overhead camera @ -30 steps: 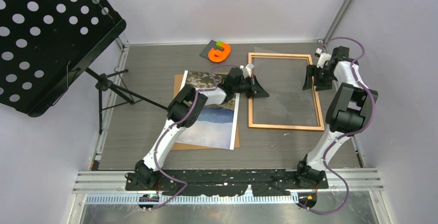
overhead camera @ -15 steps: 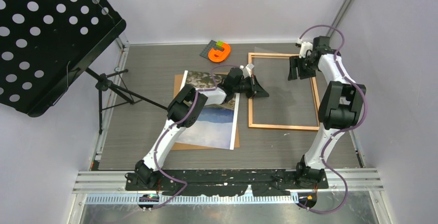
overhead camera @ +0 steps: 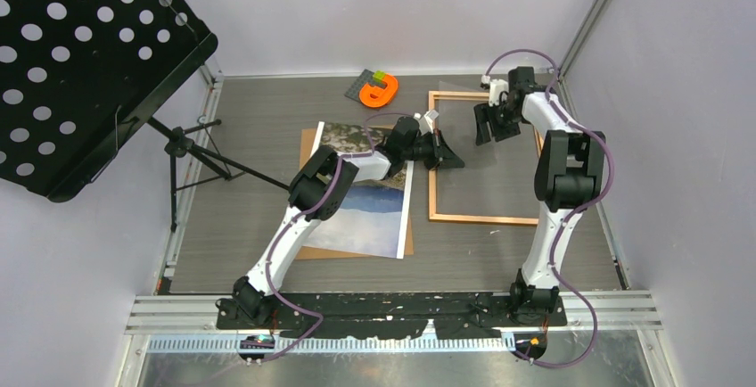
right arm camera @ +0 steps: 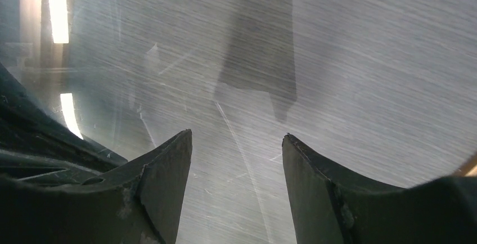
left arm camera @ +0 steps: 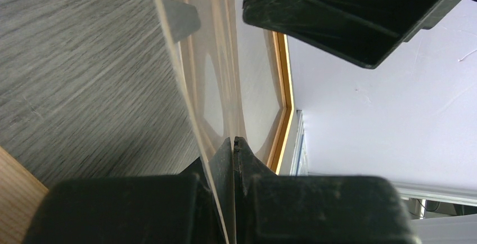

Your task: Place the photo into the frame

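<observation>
The desk (overhead camera: 241, 244) is a grey wood-grain surface enclosed by plain pale walls (overhead camera: 392, 12) at the back and both sides. The thin-edged rectangular frame of light orange-brown wood (overhead camera: 486, 218) lies flat on it and serves as the reference point. Well to the left of the frame stands a black perforated music stand (overhead camera: 80, 66) on a tripod. Just beyond the frame's far left corner sits a small orange curved plastic piece (overhead camera: 379, 93) with green blocks (overhead camera: 383, 76) on a dark card. The large rectangular paper landscape photo (overhead camera: 370, 218) lies face up just left of the frame, apart from it, on a plain brown backing board (overhead camera: 307, 151) whose edges show along its left and near sides. The print shows a mottled flowery field at the far end, blue hills across the middle and pale cloud at the near end, inside a thin white border; the left arm crosses over its far part. The left tool (left arm camera: 233, 148) is at the frame's left rail, its jaws pressed together on the edge of a clear transparent sheet (left arm camera: 225, 58) that extends across the frame. The right tool (right arm camera: 236, 137) is over the far part of the frame's opening, jaws wide apart with nothing between them. Whether it touches the sheet cannot be told.
</observation>
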Tool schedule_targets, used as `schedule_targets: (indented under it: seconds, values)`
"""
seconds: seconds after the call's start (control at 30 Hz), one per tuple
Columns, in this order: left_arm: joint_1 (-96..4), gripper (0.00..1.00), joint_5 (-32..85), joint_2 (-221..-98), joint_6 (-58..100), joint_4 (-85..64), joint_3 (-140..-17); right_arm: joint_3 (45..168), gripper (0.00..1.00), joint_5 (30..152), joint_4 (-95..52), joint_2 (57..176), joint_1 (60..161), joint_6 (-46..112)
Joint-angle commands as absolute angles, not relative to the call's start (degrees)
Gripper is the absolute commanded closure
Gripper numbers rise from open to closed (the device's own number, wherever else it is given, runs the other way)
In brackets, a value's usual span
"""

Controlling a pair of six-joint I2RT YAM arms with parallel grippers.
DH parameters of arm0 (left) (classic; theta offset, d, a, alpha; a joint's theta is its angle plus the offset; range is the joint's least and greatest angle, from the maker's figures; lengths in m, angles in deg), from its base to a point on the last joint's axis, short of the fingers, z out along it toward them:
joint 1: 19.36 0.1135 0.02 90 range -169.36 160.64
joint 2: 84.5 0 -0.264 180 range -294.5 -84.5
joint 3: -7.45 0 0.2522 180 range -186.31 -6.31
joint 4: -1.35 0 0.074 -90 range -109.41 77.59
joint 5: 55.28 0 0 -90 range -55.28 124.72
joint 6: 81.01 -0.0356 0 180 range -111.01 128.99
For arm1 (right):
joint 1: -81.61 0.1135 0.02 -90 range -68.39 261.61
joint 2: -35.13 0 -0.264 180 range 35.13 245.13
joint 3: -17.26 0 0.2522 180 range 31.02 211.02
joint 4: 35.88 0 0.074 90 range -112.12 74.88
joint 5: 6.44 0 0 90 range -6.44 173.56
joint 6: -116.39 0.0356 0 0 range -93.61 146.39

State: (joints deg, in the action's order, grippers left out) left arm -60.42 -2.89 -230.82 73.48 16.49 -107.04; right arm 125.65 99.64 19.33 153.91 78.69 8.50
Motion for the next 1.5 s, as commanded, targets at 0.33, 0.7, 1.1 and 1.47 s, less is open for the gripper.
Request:
schedule_targets:
  seconds: [0.33,0.7,1.1,1.47]
  values:
    - [-61.3,1.0,-3.8,-231.5,72.8,17.3,-108.5,125.0,0.34,97.5,16.8,155.4,80.7,7.7]
    - [-61.3,0.92,-4.1,-231.7,72.9,17.5,-108.8,123.8,0.35,96.7,16.3,157.7,80.7,7.8]
    - [-61.2,0.82,-4.4,-231.9,73.0,17.6,-109.1,123.9,0.35,95.9,16.2,158.5,80.7,7.8]
    - [-61.2,0.69,-4.5,-231.9,73.0,17.2,-109.3,124.1,0.35,95.1,16.2,159.1,80.7,7.7]
